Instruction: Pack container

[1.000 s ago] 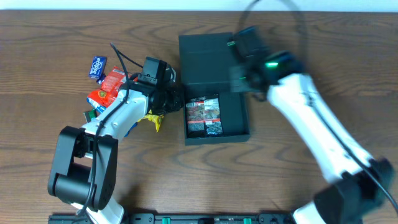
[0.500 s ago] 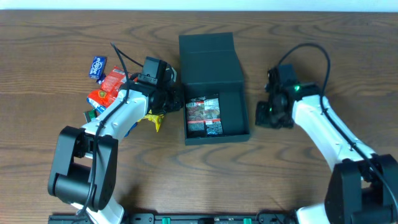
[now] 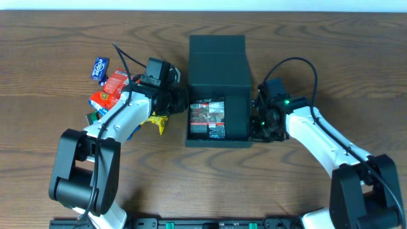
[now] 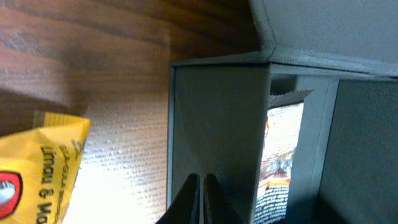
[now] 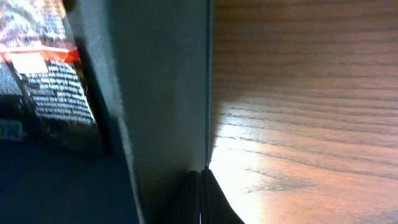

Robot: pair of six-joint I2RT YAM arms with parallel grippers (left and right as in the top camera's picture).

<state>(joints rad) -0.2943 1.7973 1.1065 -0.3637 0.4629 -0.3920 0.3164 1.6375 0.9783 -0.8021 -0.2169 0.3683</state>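
The dark container point(image 3: 237, 119) sits mid-table with its flap lid point(image 3: 217, 63) raised at the back. A red-and-black snack packet point(image 3: 208, 119) lies inside on the left. My left gripper point(image 3: 180, 102) is shut and empty, its tips point(image 4: 200, 186) pressed against the outside of the container's left wall point(image 4: 217, 124). My right gripper point(image 3: 256, 121) is also shut and empty. Its tips point(image 5: 200, 180) rest at the outer edge of the right wall point(image 5: 161, 93). The packet's print point(image 5: 53, 87) shows inside in the right wrist view.
Loose snack packets lie left of the container: a blue one point(image 3: 100, 68), a red one point(image 3: 111, 86) and a yellow one point(image 3: 157, 121), which also shows in the left wrist view point(image 4: 37, 168). Bare wood table point(image 3: 331, 70) lies to the right.
My right arm swung from over the lid down to the container's right wall. The lid and the box have shifted slightly. The left arm has stayed put.
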